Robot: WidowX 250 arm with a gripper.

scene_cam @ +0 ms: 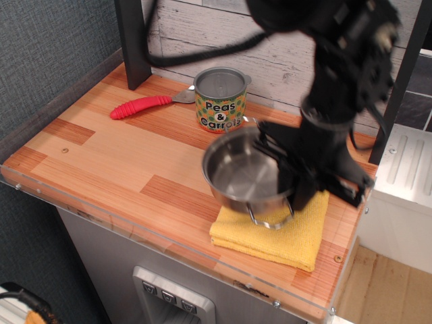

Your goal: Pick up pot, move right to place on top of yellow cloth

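observation.image: jaws clamped on pot (244, 178)'s rim; pot over yellow cloth (283, 233).

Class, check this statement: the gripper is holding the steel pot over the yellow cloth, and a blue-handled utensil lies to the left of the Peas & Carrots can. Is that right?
Not quite. In the observation.image view the utensil's handle is red, not blue. The rest stands: the gripper holds the pot over the yellow cloth, and the utensil lies to the left of the can.
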